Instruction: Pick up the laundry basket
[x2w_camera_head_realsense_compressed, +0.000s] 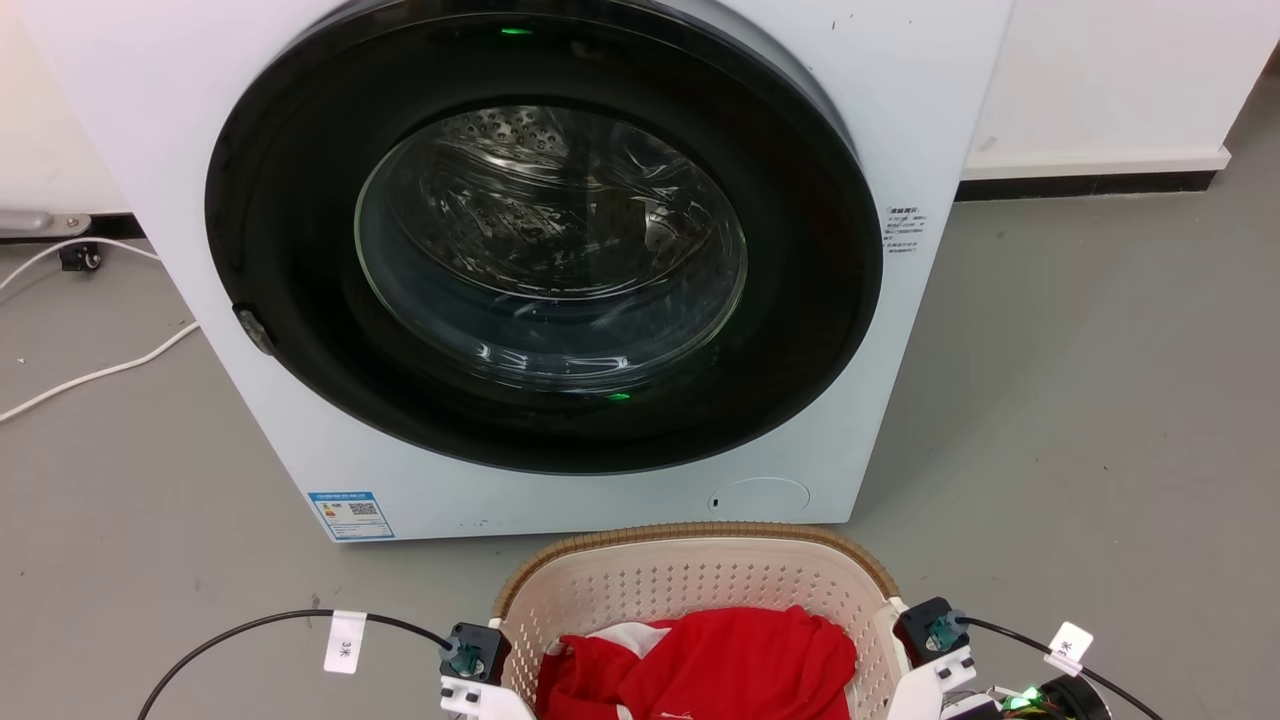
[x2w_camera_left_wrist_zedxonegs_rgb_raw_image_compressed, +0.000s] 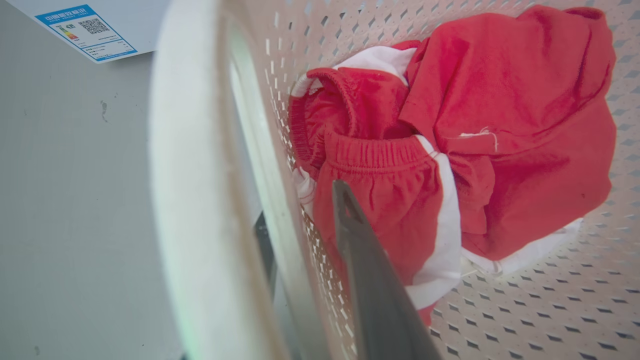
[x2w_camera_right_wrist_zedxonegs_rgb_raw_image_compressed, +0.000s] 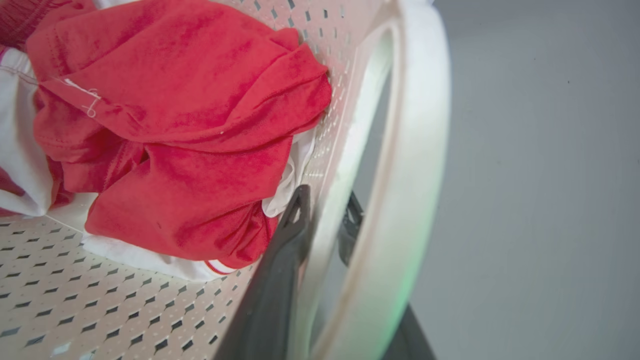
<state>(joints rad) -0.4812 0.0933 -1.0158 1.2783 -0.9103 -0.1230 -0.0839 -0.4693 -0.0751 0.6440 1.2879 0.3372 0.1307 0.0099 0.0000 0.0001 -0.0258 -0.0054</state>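
The basket (x2w_camera_head_realsense_compressed: 700, 537) is sitting at the bottom of the head view, just in front of the washer (x2w_camera_head_realsense_compressed: 930, 120), its far rim near the washer's base. Red and white clothes (x2w_camera_head_realsense_compressed: 700, 660) are lying inside it. The left arm (x2w_camera_head_realsense_compressed: 472, 660) is standing tight against the basket's left side and the right arm (x2w_camera_head_realsense_compressed: 935, 640) against its right side. Whether the basket is resting on the floor (x2w_camera_head_realsense_compressed: 1080, 420) or hanging just above it is not clear.

In the left wrist view, the left gripper (x2w_camera_left_wrist_zedxonegs_rgb_raw_image_compressed: 300, 202) is straddling the basket's perforated left wall just below the left handle (x2w_camera_left_wrist_zedxonegs_rgb_raw_image_compressed: 185, 175). Its inner finger (x2w_camera_left_wrist_zedxonegs_rgb_raw_image_compressed: 365, 270) is reaching down inside, beside the clothes, and its outer finger (x2w_camera_left_wrist_zedxonegs_rgb_raw_image_compressed: 262, 240) is showing as a dark strip outside the wall, through the handle opening. A sliver of red is showing between the inner fingertip and the wall, so I cannot tell whether this gripper is pinching or only standing around the wall.

In the right wrist view, the right gripper (x2w_camera_right_wrist_zedxonegs_rgb_raw_image_compressed: 326, 196) is clamping the basket's right wall under the right handle (x2w_camera_right_wrist_zedxonegs_rgb_raw_image_compressed: 420, 150). The inner finger (x2w_camera_right_wrist_zedxonegs_rgb_raw_image_compressed: 280, 270) is lying against the inside face, touching the clothes, and the outer finger (x2w_camera_right_wrist_zedxonegs_rgb_raw_image_compressed: 350, 225) is lying against the outside, with the wall filling the gap between them.
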